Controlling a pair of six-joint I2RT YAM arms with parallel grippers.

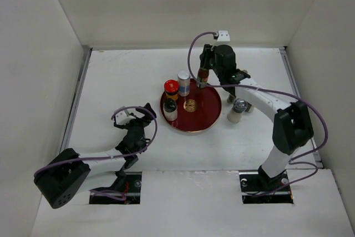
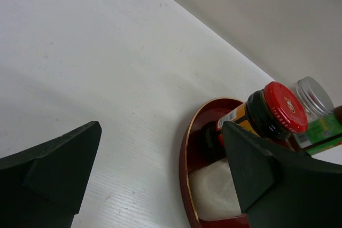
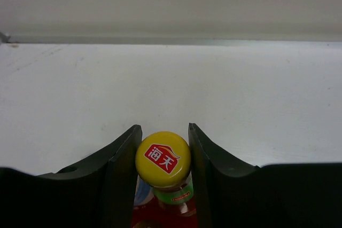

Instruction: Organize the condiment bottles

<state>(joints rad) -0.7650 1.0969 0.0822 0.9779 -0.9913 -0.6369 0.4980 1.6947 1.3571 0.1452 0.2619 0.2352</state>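
Gripping yellow-capped bottle (image 3: pixel 163 159): right gripper (image 1: pixel 203 74) jaws closed on its neck, at far right rim of red tray (image 1: pixel 208 107). Red-lidded jar (image 1: pixel 171 86), silver-lidded bottle (image 1: pixel 183 76) and black-capped bottle (image 1: pixel 170 109) stand on tray's left side. Left gripper (image 2: pixel 160 129) jaws apart, empty, left of tray.

A round red lacquer tray (image 1: pixel 208 109) sits near the middle of a white table (image 1: pixel 111 81), a little toward the far side. A gold emblem (image 1: pixel 191 105) marks the tray's centre, and a thin gold line runs round its raised rim. Plain white walls (image 1: pixel 188 4) enclose the table at the back and both sides. Metal strips (image 1: pixel 77 101) run along the table's left and right edges.
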